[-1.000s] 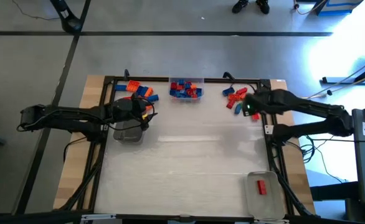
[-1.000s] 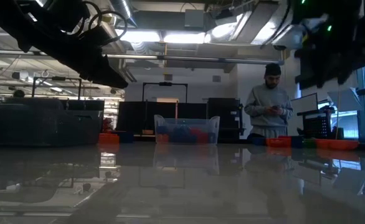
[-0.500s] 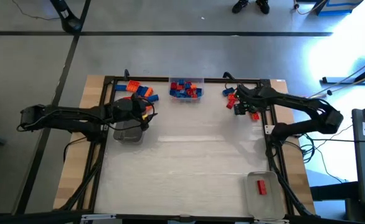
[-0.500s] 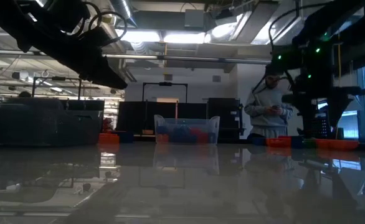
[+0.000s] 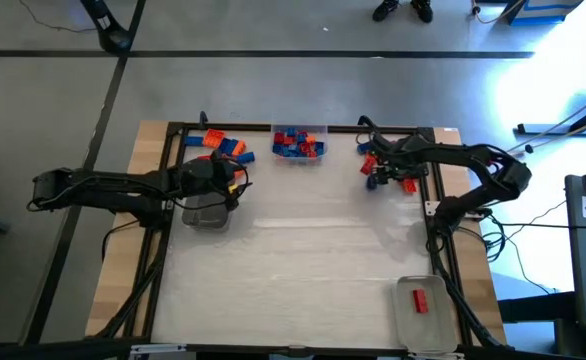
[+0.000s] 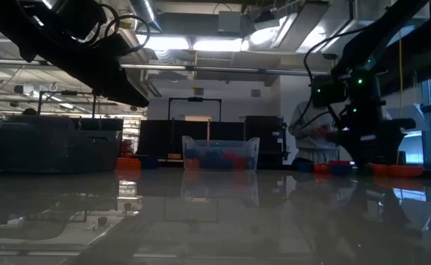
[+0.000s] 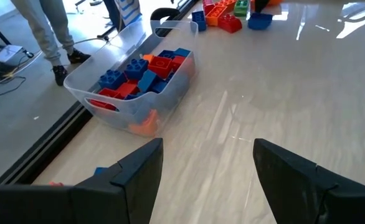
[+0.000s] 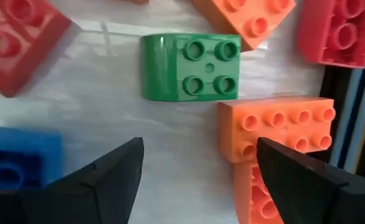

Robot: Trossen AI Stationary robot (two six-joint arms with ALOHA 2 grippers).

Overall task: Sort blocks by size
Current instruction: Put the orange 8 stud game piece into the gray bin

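Blocks lie in a loose pile at the far right (image 5: 383, 158), in another at the far left (image 5: 223, 146), and in a clear tray (image 5: 298, 142) at the far middle. My right gripper (image 8: 198, 180) points down, open, over the right pile. A green block (image 8: 190, 66) lies just ahead of its fingers, an orange block (image 8: 276, 127) and a blue block (image 8: 14, 162) to either side. It holds nothing. My left gripper (image 7: 207, 168) waits open and holds nothing, above a clear tray (image 5: 205, 214) at the left.
A clear tray (image 5: 420, 310) with one red block (image 5: 419, 300) stands at the near right. The black frame rail (image 5: 435, 190) runs close beside the right pile. The table's bare middle (image 5: 303, 250) lies between the arms. A person stands behind the right arm beyond the far edge in the low view.
My right gripper has come down and swung toward the table's left, tipping to point steeply down over the far-right pile. The blocks have not moved.
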